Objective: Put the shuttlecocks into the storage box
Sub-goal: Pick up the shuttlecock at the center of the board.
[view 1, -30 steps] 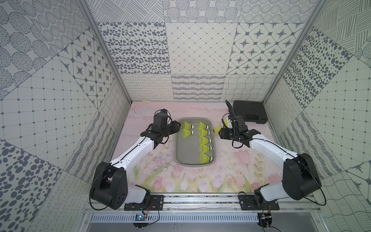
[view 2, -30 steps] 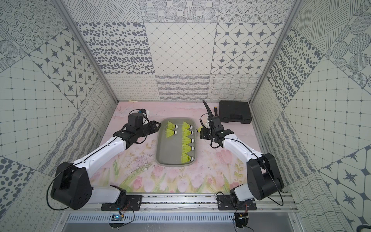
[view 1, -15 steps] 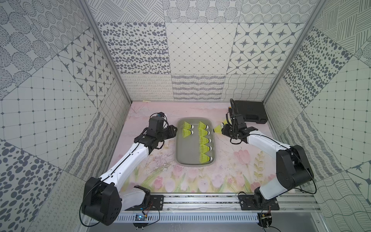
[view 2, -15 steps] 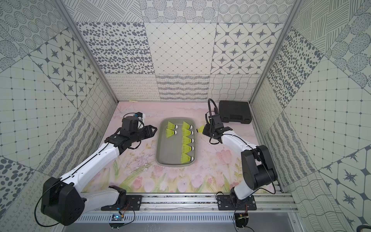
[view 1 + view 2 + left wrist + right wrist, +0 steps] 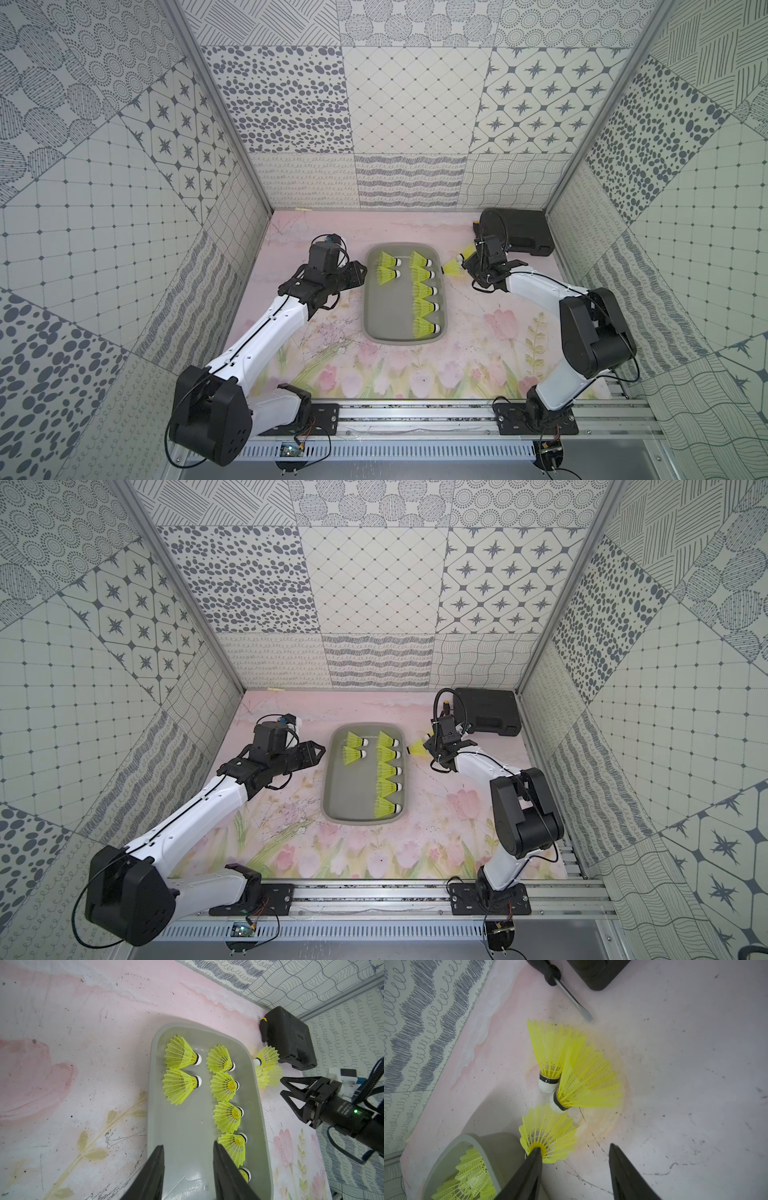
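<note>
Seven shuttlecocks [image 5: 422, 306] lie in the storage box [image 5: 388, 311], white tips toward 3 o'clock, two in one column and five in the other. Three loose shuttlecocks [image 5: 587, 1082] lie on the tabletop [image 5: 469, 324] at the box's 2 o'clock, near the black case [image 5: 523, 237]. The right end effector [image 5: 574, 1147] hovers there, fingers apart, one over a skirt's mouth, clamping nothing. The left end effector [image 5: 187, 1145], at the box's 10 o'clock, is apart and empty.

Floral mat [image 5: 478, 316], storage box [image 5: 386, 307], three loose shuttlecocks [image 5: 589, 1084], black case [image 5: 488, 712], screwdriver [image 5: 571, 995]
</note>
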{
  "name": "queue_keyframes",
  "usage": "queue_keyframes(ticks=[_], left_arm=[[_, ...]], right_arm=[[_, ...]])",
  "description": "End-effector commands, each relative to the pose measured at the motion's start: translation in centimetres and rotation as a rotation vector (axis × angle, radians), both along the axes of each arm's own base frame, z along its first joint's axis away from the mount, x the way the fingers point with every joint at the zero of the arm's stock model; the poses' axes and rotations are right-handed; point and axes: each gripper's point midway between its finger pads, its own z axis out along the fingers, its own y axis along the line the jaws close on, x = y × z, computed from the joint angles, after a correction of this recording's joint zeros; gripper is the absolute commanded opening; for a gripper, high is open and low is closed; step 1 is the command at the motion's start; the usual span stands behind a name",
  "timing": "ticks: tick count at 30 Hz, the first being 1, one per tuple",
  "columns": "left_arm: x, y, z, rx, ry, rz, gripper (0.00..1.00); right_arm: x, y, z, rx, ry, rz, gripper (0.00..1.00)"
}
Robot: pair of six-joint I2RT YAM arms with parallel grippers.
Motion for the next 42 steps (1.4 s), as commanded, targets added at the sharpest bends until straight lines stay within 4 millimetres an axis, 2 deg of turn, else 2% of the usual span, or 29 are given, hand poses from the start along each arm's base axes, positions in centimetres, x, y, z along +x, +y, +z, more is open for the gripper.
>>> queue_keyframes(ticks=[1,8,14,17,35,42], left_arm=[[0.0,-0.2,-0.1,0.005,-0.008,-0.027,0.42],[0.1,-0.6,-0.4,-0.011,0.001,-0.038,0.42],[0.0,-0.8,-0.5,-0.021,0.008,-0.043,0.42],[0.0,-0.8,-0.5,-0.021,0.010,-0.044,0.42],[-0.2,-0.7,-0.7,-0.015,0.016,-0.045,0.42],[-0.4,-0.5,-0.5,-0.011,0.007,-0.043,0.42]], right_arm=[[1.7,0.0,0.4,0.066,-0.043,-0.106,0.55],[2.6,-0.2,-1.5,0.125,-0.037,-0.213,0.58],[4.5,1.0,-2.2,0.163,-0.044,-0.210,0.59],[4.9,0.9,-2.4,0.162,-0.049,-0.224,0.59],[4.6,-0.7,-4.2,0.115,-0.011,-0.286,0.59],[3.6,-2.2,-5.1,0.095,0.015,-0.307,0.46]])
